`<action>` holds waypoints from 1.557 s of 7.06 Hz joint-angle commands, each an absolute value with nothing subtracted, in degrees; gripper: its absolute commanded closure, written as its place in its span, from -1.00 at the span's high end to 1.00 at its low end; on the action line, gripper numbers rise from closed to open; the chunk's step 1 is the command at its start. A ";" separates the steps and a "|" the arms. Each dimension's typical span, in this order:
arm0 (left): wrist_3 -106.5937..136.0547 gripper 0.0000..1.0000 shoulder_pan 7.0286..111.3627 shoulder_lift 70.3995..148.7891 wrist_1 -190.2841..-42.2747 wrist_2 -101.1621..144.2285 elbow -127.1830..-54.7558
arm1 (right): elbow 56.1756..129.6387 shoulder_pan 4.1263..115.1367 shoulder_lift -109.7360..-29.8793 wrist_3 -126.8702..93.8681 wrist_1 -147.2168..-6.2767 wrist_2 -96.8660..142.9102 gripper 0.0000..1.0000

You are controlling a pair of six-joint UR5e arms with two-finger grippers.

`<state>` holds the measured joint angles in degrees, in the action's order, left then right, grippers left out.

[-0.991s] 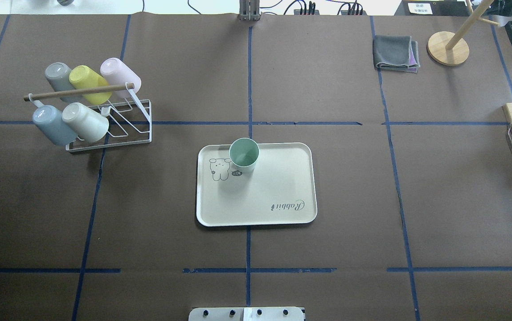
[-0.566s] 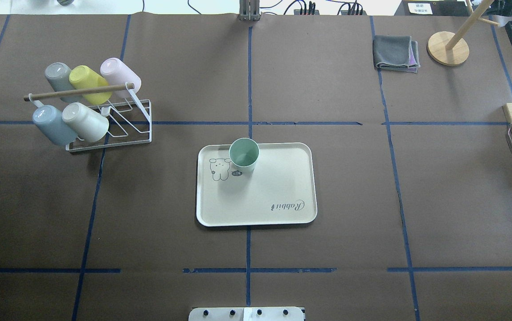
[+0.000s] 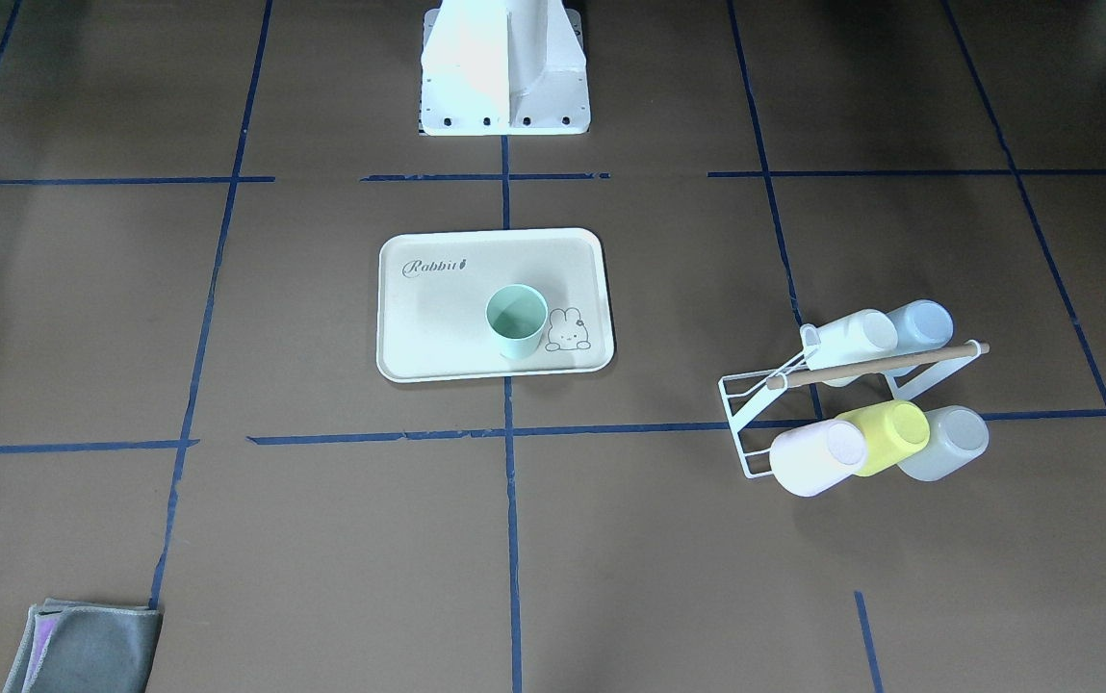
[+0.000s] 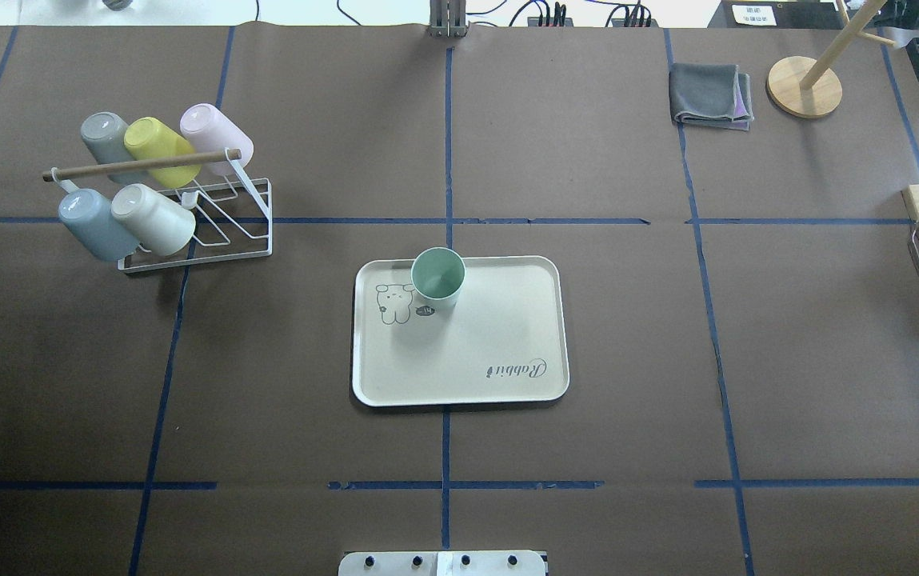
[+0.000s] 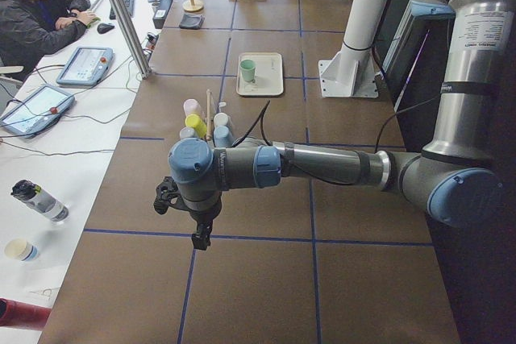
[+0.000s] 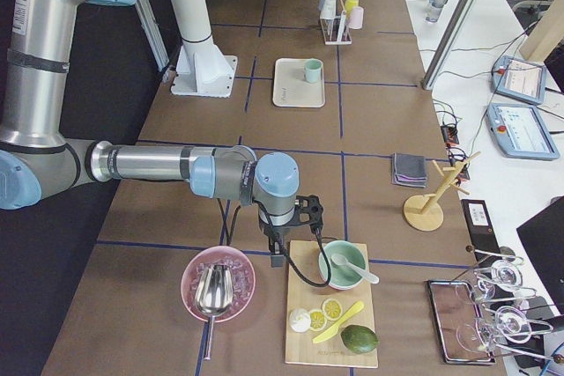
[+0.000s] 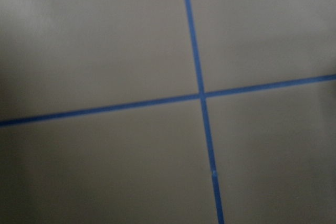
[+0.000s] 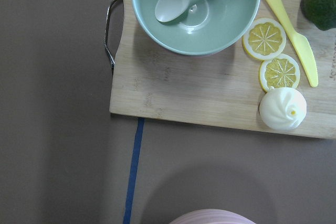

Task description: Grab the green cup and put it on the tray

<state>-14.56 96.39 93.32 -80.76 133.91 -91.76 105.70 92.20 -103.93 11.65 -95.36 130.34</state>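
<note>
- Finds nothing moved in the overhead view over the last second: same layout, same cup position, no arm over the middle of the surface.
- Shows the green cup upright, mouth up, standing inside the tray at its far-left part, just right of the bunny drawing and close to the far rim.
- Confirms this from the front-facing view: cup within the rim, touching nothing but the tray floor.
- Places the left tool well apart from the tray, out past the rack toward the left end; sees only bare surface and crossed blue tape through its wrist camera.
- Places the right tool well apart too, at the right end, above the edge of the wooden board carrying the bowl.
- Cannot tell whether either tool is spread or pressed together: visible only in the side views.
- Reads the stillness at the tray as a task most likely finished: cup set down and let go, right arm parked away, left arm still moving away, nothing left to carry.
- Flags one mild concern: cup near the far rim rather than centred, though apparently stable.
</note>
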 commanded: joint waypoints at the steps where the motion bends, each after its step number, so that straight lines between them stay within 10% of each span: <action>1: -14.67 1.00 96.15 91.41 -81.83 133.42 -91.85 | 105.73 92.20 -103.89 11.60 -95.45 130.34 1.00; 11: -14.85 1.00 95.36 89.48 -81.83 133.77 -92.02 | 105.12 92.20 -103.71 11.60 -95.36 130.52 1.00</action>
<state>-14.85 95.37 90.00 -81.81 133.76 -91.99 105.13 92.20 -103.71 11.63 -95.36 130.52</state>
